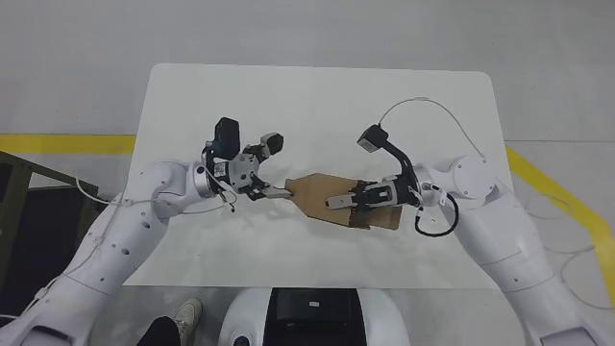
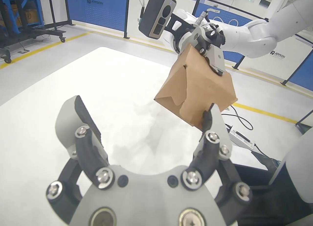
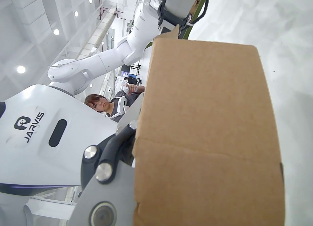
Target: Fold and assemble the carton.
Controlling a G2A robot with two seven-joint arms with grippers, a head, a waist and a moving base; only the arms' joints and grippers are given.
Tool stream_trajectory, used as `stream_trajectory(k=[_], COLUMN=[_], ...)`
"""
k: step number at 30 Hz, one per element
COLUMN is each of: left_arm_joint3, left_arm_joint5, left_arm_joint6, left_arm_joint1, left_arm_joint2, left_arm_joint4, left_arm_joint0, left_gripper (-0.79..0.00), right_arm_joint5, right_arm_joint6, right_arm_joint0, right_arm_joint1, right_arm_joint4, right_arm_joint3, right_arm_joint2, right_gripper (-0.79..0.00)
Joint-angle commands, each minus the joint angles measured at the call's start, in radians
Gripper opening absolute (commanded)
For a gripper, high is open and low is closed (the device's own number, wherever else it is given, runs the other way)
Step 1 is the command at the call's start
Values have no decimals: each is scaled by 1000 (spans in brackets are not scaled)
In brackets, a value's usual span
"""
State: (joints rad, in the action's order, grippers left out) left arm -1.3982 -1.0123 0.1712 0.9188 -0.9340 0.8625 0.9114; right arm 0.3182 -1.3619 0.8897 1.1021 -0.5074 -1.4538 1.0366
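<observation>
At the left end of the brown carton (image 1: 309,192), the left gripper (image 1: 274,167) is seen with its jaws spread wide. One fingertip (image 2: 212,114) is set against the carton's near corner, and the other is kept well apart from it. The partly folded carton is held in the air, with the white table (image 1: 317,96) beneath it. Its right end is clamped by the right gripper (image 1: 338,200), whose jaws are clenched on a panel.

Bright, even light from ceiling lamps (image 3: 21,69), faint shadows on white table (image 1: 442,106), fisheye-bent edges.
</observation>
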Motion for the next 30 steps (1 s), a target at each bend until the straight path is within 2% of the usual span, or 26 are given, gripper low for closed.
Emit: stream_trajectory(k=[1, 14, 30], left_arm_joint3=[7, 29, 27], left_arm_joint5=[0, 0, 0], left_arm_joint6=[-2, 1, -2], left_arm_joint1=[2, 4, 23], left_arm_joint2=[12, 60, 161], left_arm_joint4=[-9, -45, -55], left_arm_joint0=[-4, -35, -89], left_gripper=[0, 0, 0], right_arm_joint5=[2, 9, 11], right_arm_joint6=[-4, -20, -37], right_arm_joint0=[2, 7, 7], right_arm_joint1=[0, -1, 2], right_arm_joint4=[-5, -32, -64], right_arm_joint3=[-3, -13, -18], right_arm_joint2=[1, 2, -11], right_gripper=[-785, -785, -785])
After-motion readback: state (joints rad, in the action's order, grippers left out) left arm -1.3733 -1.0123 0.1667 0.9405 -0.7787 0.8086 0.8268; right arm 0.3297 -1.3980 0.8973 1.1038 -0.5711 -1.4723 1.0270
